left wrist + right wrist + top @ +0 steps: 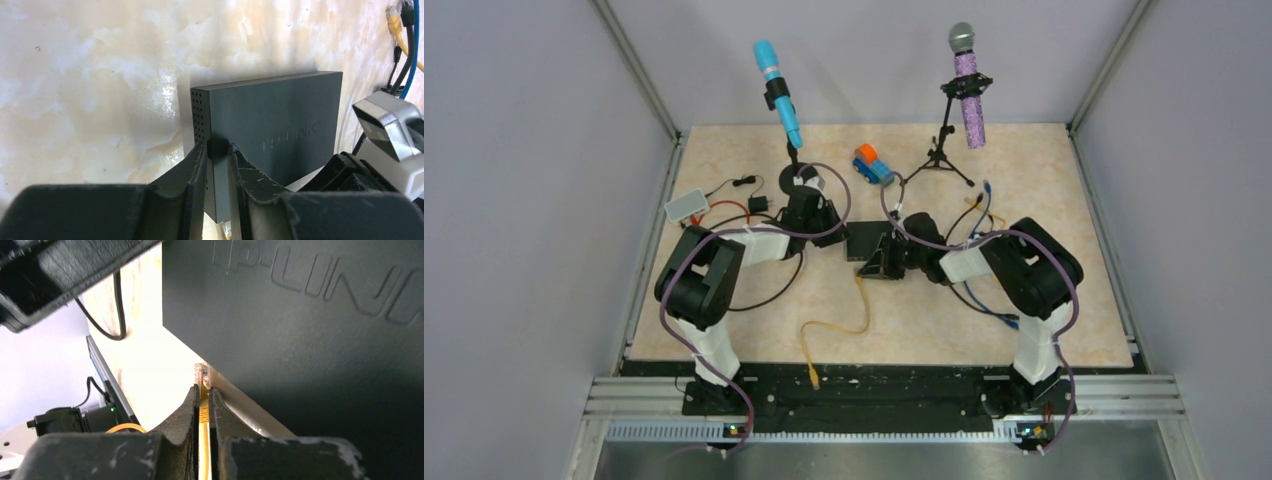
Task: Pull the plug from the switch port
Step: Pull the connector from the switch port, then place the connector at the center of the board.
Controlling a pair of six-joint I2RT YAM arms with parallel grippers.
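While the left gripper clamps a corner of the black switch on the table, apparently to brace it, the right gripper pinches the yellow cable just behind the clear plug, at the switch's near edge; the port itself is hidden.

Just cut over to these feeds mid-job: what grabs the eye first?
Both claws meet at the black switch mid-table: the left claw clamps its edge, the right claw pinches the yellow cable just behind its plug. At the back stand a blue mic, left, and a purple mic, right.
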